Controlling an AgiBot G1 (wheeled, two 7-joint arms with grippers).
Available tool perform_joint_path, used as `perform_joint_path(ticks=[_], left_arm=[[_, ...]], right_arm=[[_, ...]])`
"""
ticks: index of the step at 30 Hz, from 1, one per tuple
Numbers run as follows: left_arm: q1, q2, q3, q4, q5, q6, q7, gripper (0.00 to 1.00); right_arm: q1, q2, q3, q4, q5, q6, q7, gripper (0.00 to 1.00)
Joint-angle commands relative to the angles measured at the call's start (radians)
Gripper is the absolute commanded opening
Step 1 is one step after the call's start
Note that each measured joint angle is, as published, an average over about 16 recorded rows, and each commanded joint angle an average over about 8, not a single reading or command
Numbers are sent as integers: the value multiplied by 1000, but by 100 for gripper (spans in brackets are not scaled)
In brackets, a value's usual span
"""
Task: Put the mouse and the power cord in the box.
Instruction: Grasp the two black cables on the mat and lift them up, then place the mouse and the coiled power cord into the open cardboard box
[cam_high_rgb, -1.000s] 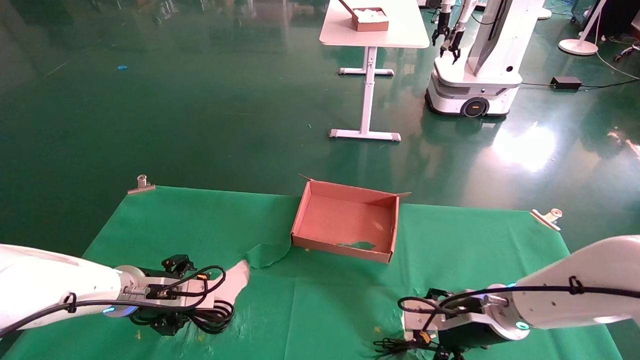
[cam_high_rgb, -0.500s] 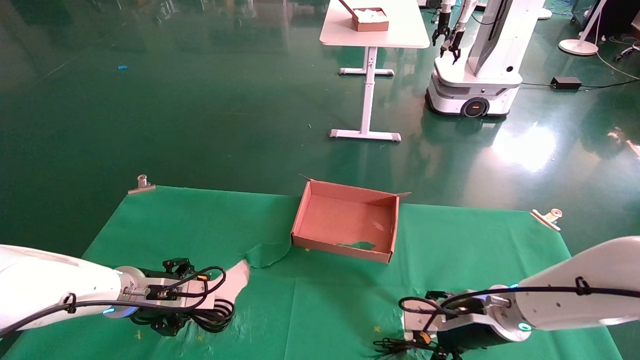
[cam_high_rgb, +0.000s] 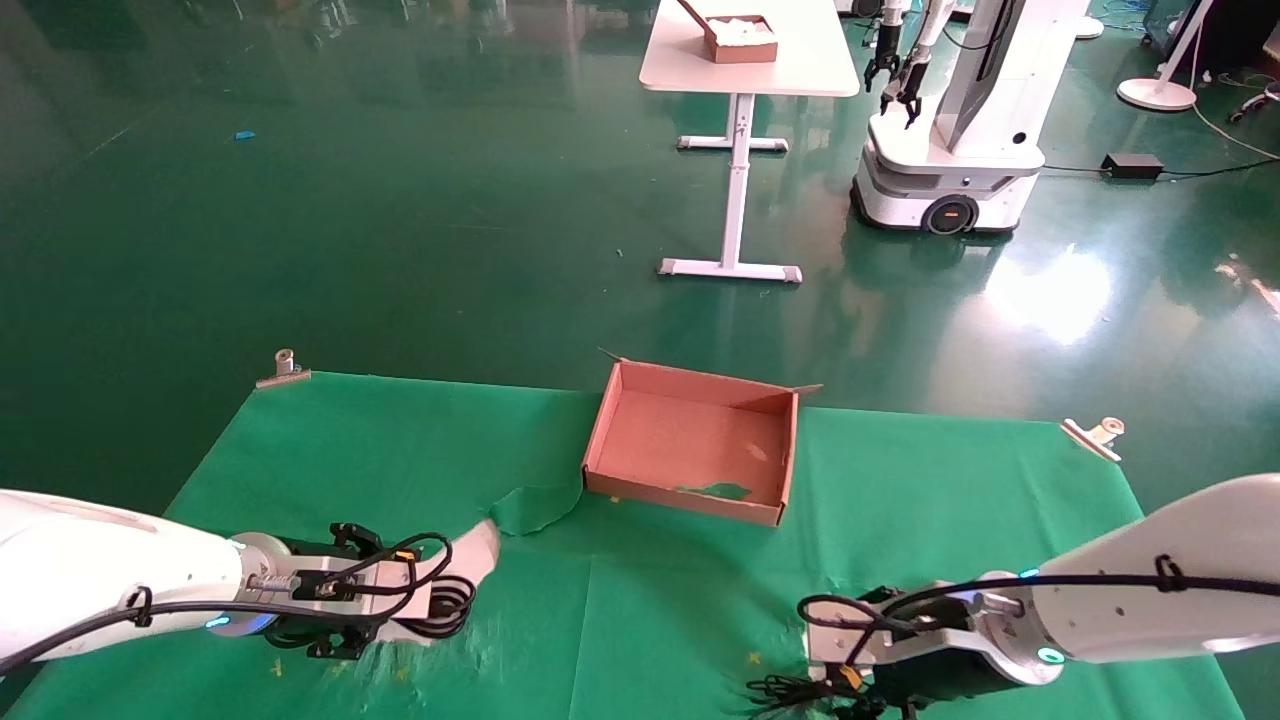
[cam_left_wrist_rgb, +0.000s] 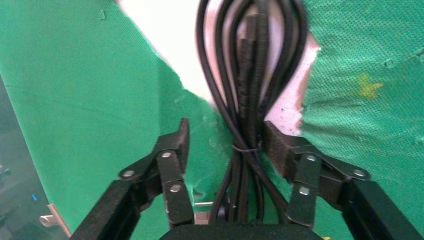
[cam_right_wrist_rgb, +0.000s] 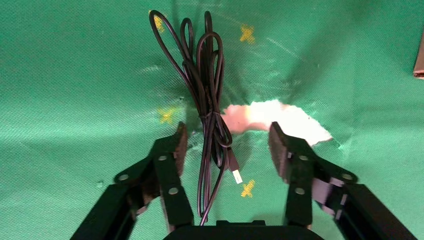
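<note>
The power cord (cam_left_wrist_rgb: 250, 75), a thick black bundle, lies over a tear in the green cloth. My left gripper (cam_left_wrist_rgb: 225, 142) is open astride it, and the cord touches one finger (cam_left_wrist_rgb: 277, 145). In the head view this gripper (cam_high_rgb: 390, 610) is low at the near left, over the cord (cam_high_rgb: 450, 605). My right gripper (cam_right_wrist_rgb: 227, 136) is open around a thin black cable (cam_right_wrist_rgb: 205, 90) ending in a USB plug (cam_right_wrist_rgb: 235, 172). The mouse's body is hidden. At the near right edge is the right gripper (cam_high_rgb: 870, 700). The box (cam_high_rgb: 690, 500) stands empty mid-table.
A green cloth (cam_high_rgb: 350, 450) covers the table, torn so that white shows (cam_high_rgb: 475, 560) (cam_right_wrist_rgb: 275, 117). Metal clips (cam_high_rgb: 283, 368) (cam_high_rgb: 1095, 435) hold its far corners. On the floor beyond stand a white table (cam_high_rgb: 745, 70) and another robot (cam_high_rgb: 950, 150).
My left gripper has sunk a little lower onto the cord bundle. The right arm has hardly moved. The box has not moved.
</note>
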Motion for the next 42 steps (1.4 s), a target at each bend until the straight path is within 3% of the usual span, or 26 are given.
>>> perform_joint_path(ticks=[1, 20, 29, 34, 42], left_arm=[[0, 0, 0, 0, 0, 0, 0, 0], [-4, -2, -2, -2, 0, -1, 0, 0], [-77, -16, -53, -73, -101, 13, 35, 0], [-133, 80, -71, -52, -143, -55, 74, 0], [-161, 326, -8, 162, -176, -314, 219, 0]], right_arm=[[0, 0, 0, 1, 1, 0, 0, 0], [0, 2, 3, 2, 4, -1, 1, 0], [85, 29, 52, 16, 19, 31, 8, 0], [162, 61, 82, 8, 5, 54, 15, 0], [280, 161, 113, 34, -37, 22, 42, 0]])
